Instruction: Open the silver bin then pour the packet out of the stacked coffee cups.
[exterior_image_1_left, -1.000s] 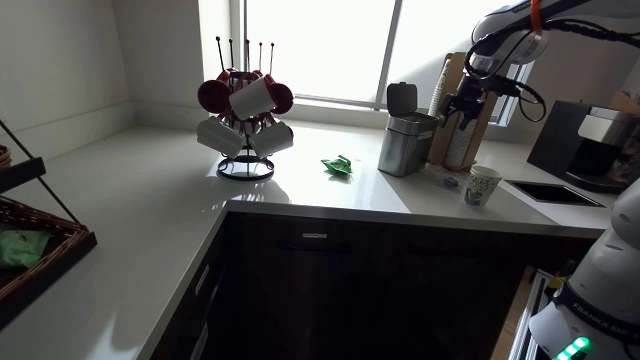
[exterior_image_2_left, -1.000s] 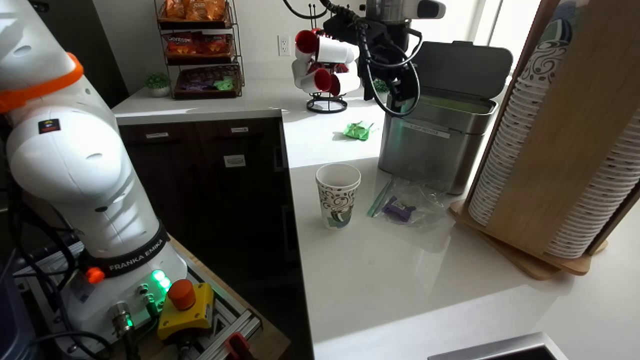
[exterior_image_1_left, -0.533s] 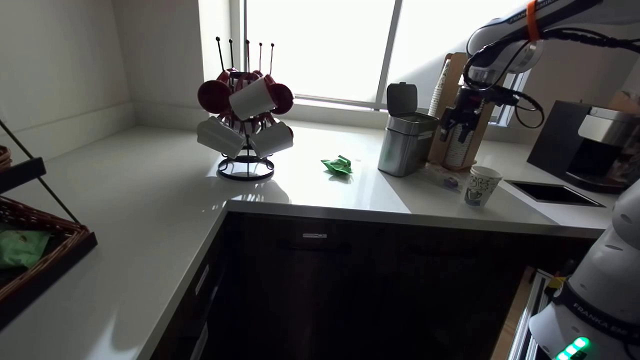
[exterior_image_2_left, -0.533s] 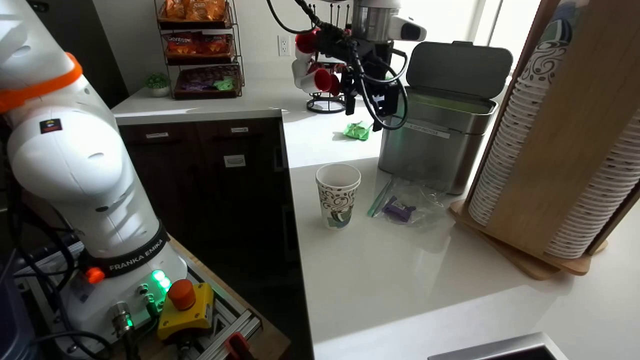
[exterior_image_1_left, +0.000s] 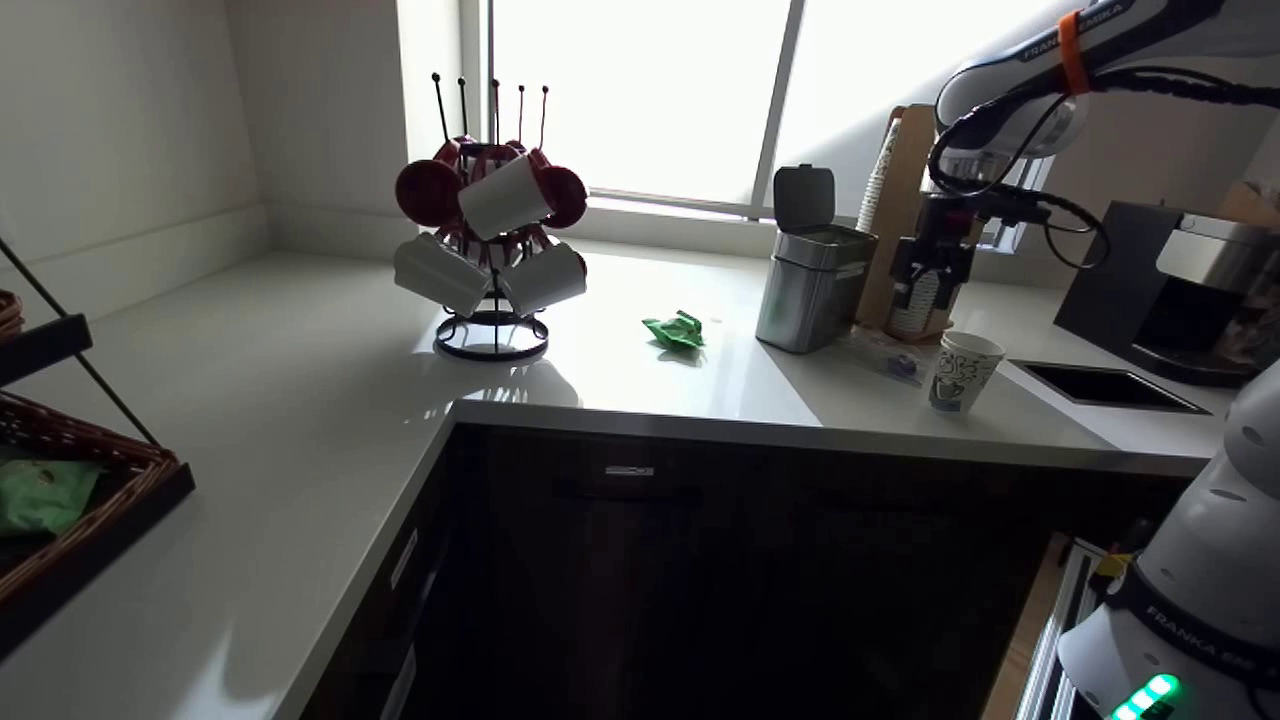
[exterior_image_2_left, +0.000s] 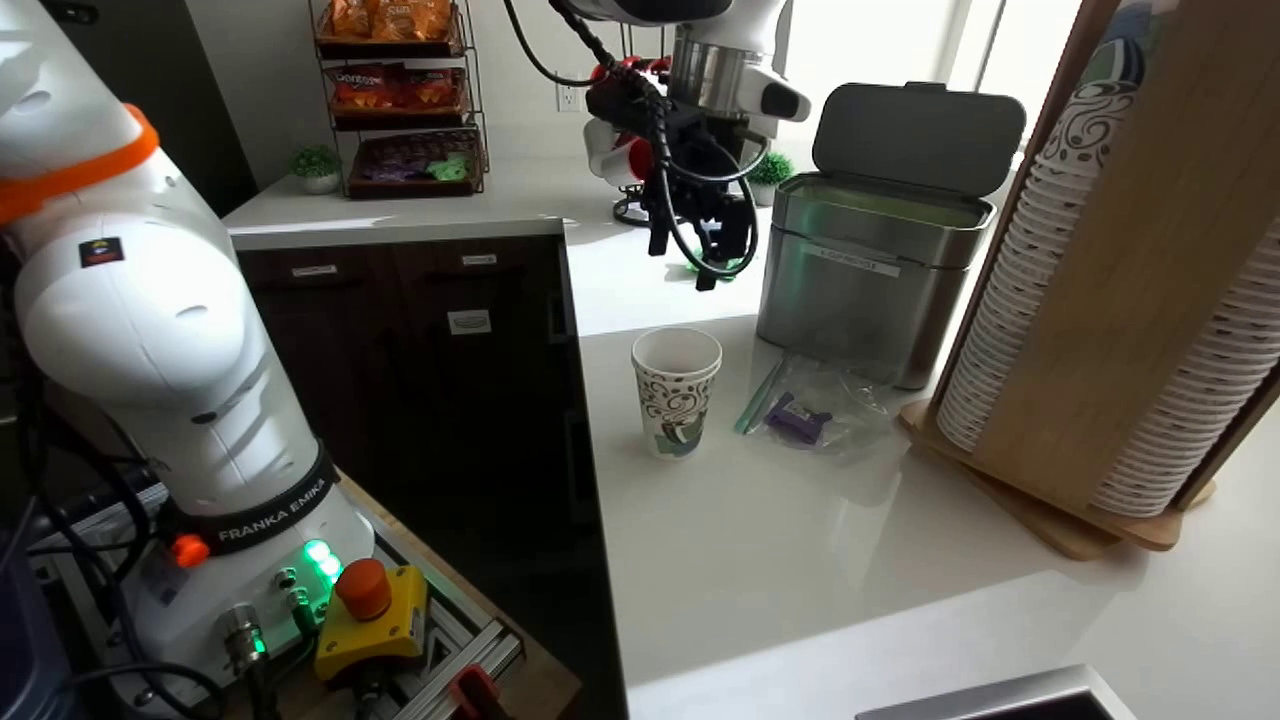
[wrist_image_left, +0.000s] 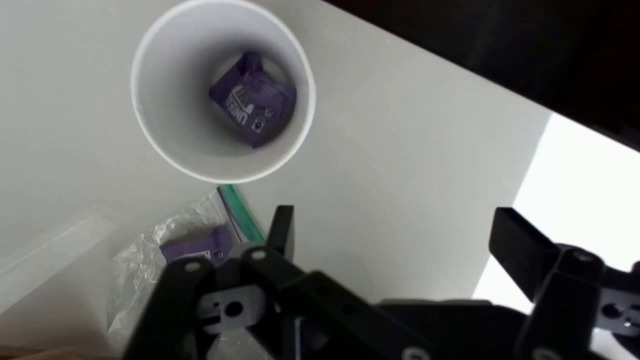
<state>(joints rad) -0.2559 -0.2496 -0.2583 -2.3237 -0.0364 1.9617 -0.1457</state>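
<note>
The silver bin (exterior_image_1_left: 812, 300) stands upright on the counter with its grey lid (exterior_image_2_left: 920, 140) swung up; the bin body also shows in an exterior view (exterior_image_2_left: 850, 300). The patterned paper cup stack (exterior_image_2_left: 675, 400) stands upright near the counter's front edge, with a doubled rim; it also shows in an exterior view (exterior_image_1_left: 962, 375). In the wrist view the cup (wrist_image_left: 167, 95) holds a purple packet (wrist_image_left: 252, 102) at its bottom. My gripper (wrist_image_left: 392, 215) is open and empty, above the counter and beside the cup, higher than its rim; it shows in both exterior views (exterior_image_1_left: 923, 293) (exterior_image_2_left: 682, 265).
A clear bag with a purple packet (exterior_image_2_left: 798, 418) lies between cup and bin. A wooden cup holder (exterior_image_2_left: 1040, 350) stands beside the bin. A green packet (exterior_image_1_left: 677, 330), a mug rack (exterior_image_1_left: 497, 330), a coffee machine (exterior_image_1_left: 1130, 290) and a counter cutout (exterior_image_1_left: 1110, 385) are around.
My gripper has moved down and away from the bin, toward the cup, and now points more straight down. The bin, its raised lid and the cup have not moved.
</note>
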